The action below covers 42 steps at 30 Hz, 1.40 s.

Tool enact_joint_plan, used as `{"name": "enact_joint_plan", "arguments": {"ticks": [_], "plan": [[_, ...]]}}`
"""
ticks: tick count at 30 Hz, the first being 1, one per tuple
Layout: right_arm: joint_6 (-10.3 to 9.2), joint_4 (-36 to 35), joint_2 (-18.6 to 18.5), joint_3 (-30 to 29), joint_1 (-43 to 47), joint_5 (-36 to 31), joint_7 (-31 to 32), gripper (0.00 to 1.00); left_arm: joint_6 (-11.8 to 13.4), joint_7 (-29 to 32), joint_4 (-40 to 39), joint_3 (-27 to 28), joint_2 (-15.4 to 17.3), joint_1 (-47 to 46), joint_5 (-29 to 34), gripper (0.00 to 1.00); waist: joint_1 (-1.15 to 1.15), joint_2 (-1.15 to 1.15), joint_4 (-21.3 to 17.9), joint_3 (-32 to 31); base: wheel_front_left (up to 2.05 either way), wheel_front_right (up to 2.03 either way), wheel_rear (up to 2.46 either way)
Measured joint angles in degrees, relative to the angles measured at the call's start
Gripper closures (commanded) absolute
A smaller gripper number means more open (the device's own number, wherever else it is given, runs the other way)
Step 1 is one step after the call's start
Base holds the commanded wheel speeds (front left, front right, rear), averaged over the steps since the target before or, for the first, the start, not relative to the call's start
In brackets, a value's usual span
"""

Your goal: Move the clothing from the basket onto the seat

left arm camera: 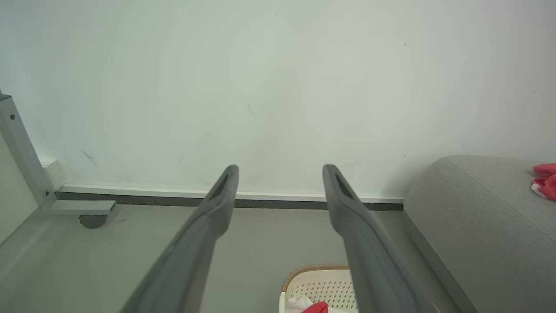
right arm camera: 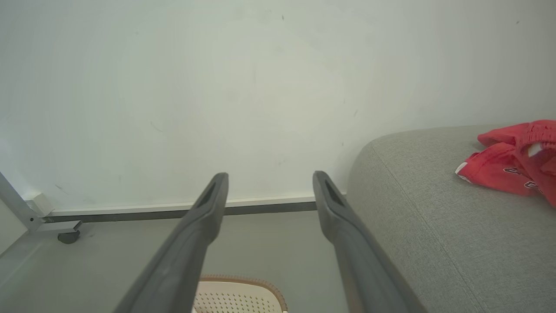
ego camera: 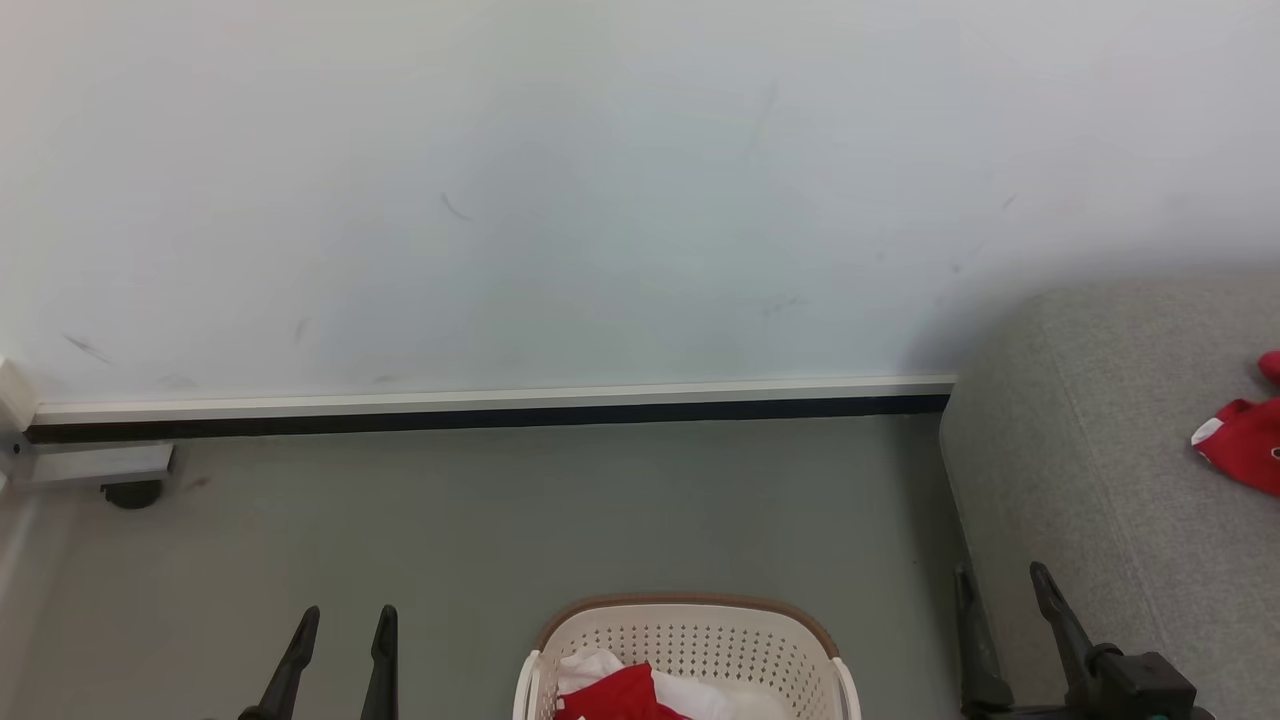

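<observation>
The cream basket point(ego camera: 690, 632) with its brown rim stands on the floor at the bottom centre, red and white clothing point(ego camera: 625, 692) lying inside it. Another red garment point(ego camera: 1243, 440) lies on the grey seat point(ego camera: 1080, 470) at the right. My left gripper point(ego camera: 343, 620) is open at the lower left, left of the basket, holding nothing. Beside the seat's near edge, right of the basket, my right gripper point(ego camera: 1000, 578) also stands open and empty. In the left wrist view the basket point(left arm camera: 319, 284) and the seat point(left arm camera: 478, 217) appear past the fingers. The right wrist view shows the red garment point(right arm camera: 508, 163) on the seat point(right arm camera: 434, 217).
A pale wall point(ego camera: 600, 200) with a white and black baseboard point(ego camera: 480, 412) runs behind the grey floor point(ego camera: 500, 520). A metal frame leg with a castor point(ego camera: 130, 492) stands at the far left.
</observation>
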Motion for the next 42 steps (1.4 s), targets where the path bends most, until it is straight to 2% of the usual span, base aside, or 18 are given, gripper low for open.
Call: {"name": "enact_joint_plan", "arguments": {"ticks": [18, 24, 31, 35, 42], "plan": [[0.0, 1.3, 0.0, 0.8, -2.3, 2.6, 0.3, 0.0, -1.1, 0.0, 0.8, 0.0, -0.4, -0.3, 0.3, 0.0, 0.0, 0.0, -1.7, 1.3, 0.0, 0.0, 0.0], [0.0, 0.8, 0.0, 1.6, -3.9, 2.5, 0.7, 0.0, -1.1, 0.0, 4.4, -4.6, -0.4, -2.5, -2.0, 0.0, 0.0, 0.0, -3.4, 2.8, 0.0, 0.0, 0.0], [0.0, -2.2, 0.0, 2.7, -4.9, 2.1, 0.1, 0.0, -0.7, 0.0, 10.0, -7.1, -0.5, -8.2, 0.2, 0.0, 0.0, 0.0, -8.4, 5.9, 0.0, 0.0, 0.0], [0.0, -2.5, 0.0, 4.2, -6.0, 3.3, -0.4, 0.0, -1.1, 0.0, 16.1, -7.0, -0.2, -11.1, 0.3, 0.0, 0.0, 0.0, -12.2, 8.4, 0.0, 0.0, 0.0], [0.0, -2.2, -0.1, 6.2, -8.6, 6.1, -1.1, 0.0, -2.1, 0.6, 28.3, -8.6, 2.5, -19.1, 2.0, 0.0, 0.01, 0.0, -18.9, 14.4, 0.0, 0.0, 0.0]]}}
